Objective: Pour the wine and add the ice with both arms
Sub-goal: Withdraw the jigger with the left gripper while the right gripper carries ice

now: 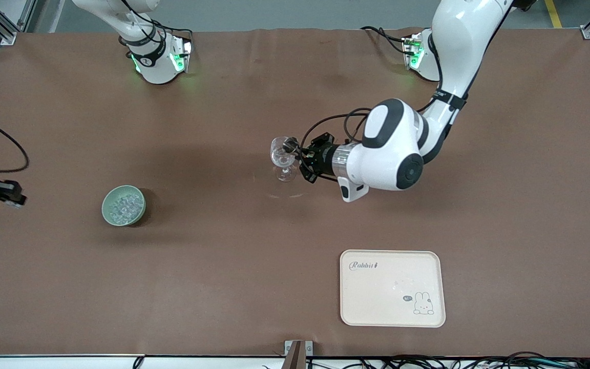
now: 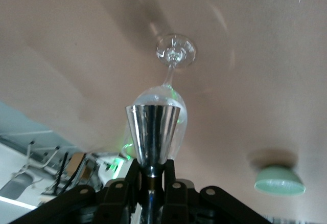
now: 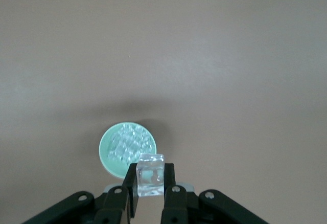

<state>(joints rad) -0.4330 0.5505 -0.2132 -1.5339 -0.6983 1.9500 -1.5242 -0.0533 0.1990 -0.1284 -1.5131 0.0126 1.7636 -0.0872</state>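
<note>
A clear stemmed glass (image 1: 283, 163) stands upright mid-table. My left gripper (image 1: 295, 151) is shut on a shiny metal cone-shaped cup (image 2: 153, 131) and holds it right beside the glass's bowl (image 2: 178, 112). In the left wrist view the left gripper (image 2: 153, 172) clamps the cup's narrow end. My right gripper (image 1: 12, 198) is up in the air at the right arm's end of the table. In the right wrist view the right gripper (image 3: 150, 182) is shut on one clear ice cube (image 3: 150, 174), above the pale green bowl (image 3: 106, 155). The bowl (image 1: 108, 205) holds ice (image 1: 124, 207).
A cream tray (image 1: 392, 307) with a rabbit print lies nearer the front camera, toward the left arm's end. The green bowl also shows in the left wrist view (image 2: 279, 179). Brown cloth covers the table.
</note>
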